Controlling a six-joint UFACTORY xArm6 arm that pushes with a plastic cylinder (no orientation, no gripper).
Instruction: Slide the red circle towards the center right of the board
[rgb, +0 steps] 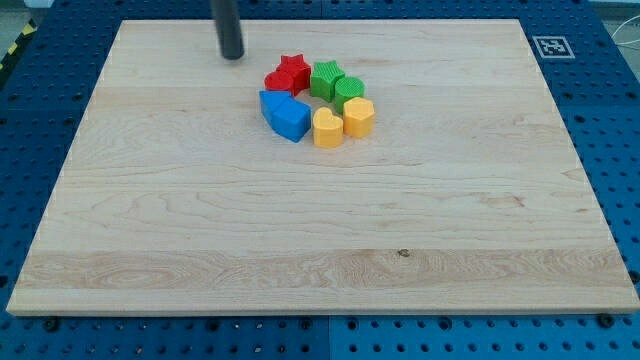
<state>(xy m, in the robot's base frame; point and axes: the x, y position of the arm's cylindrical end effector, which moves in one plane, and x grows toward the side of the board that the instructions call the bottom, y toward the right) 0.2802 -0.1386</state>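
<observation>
My tip (232, 57) rests on the board near the view's top, left of and a little above a tight cluster of blocks. The red circle (276, 81) lies at the cluster's upper left, touching a red star (293, 68); it is the block closest to my tip, a short gap away to the tip's lower right. Two blue blocks (284, 112) lie just below the red circle. A green block (325, 77) and a green circle (349, 91) sit right of the star. A yellow heart (327, 128) and a yellow hexagon (359, 117) sit below the green blocks.
The wooden board (320, 240) lies on a blue perforated table. A black-and-white marker tag (551, 46) sits beyond the board's top right corner.
</observation>
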